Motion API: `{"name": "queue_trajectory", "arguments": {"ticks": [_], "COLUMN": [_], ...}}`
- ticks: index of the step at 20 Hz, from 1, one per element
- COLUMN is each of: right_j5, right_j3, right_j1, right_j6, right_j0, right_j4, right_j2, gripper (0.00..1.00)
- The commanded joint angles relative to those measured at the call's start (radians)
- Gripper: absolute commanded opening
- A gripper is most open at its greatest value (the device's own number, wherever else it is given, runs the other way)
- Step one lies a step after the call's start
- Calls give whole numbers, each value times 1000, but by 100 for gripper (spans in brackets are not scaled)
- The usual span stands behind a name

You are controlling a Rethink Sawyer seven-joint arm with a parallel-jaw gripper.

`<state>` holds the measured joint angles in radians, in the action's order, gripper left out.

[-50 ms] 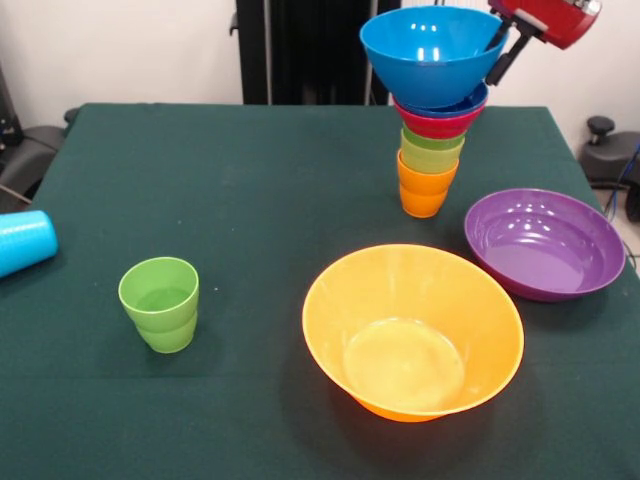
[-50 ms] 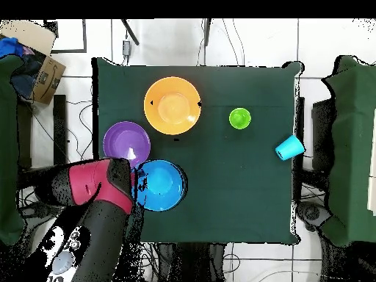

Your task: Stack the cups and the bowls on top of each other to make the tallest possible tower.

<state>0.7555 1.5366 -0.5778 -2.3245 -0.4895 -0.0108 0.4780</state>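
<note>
At the bottom of the front view, nearest to the camera, the large orange bowl [image 1: 413, 335] stands upright on the table [image 1: 250, 180]. The stepped green cup [image 1: 160, 303] is at its left. At the left edge a light blue cup [image 1: 24, 241] lies on its side. Behind the orange bowl, to the right, rests the wide purple bowl [image 1: 545, 243].

Farther back, in the upper right of the frame, rises the tower [image 1: 430, 120]: an orange cup at the bottom, then cups in green tones, a red bowl, a blue rim, and a big blue bowl [image 1: 432, 52] on top.

The claw [image 1: 505, 48] comes in from the upper right corner. One dark finger [image 1: 497, 36] reaches inside the rim of the blue bowl and another runs down outside the wall, so I judge it is grasping this bowl at its right edge. The tower is therefore directly below and left of the claw.
</note>
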Motion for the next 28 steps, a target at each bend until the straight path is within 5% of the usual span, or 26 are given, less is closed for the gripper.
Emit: {"name": "queue_trajectory", "arguments": {"ticks": [1, 28], "right_j5": [-69, -22], "right_j3": [-9, 3], "right_j1": [22, 39], "right_j6": [-237, -219], "right_j0": [-19, -52], "right_j4": [39, 101], "right_j2": [-41, 4], "gripper": [0, 0]}}
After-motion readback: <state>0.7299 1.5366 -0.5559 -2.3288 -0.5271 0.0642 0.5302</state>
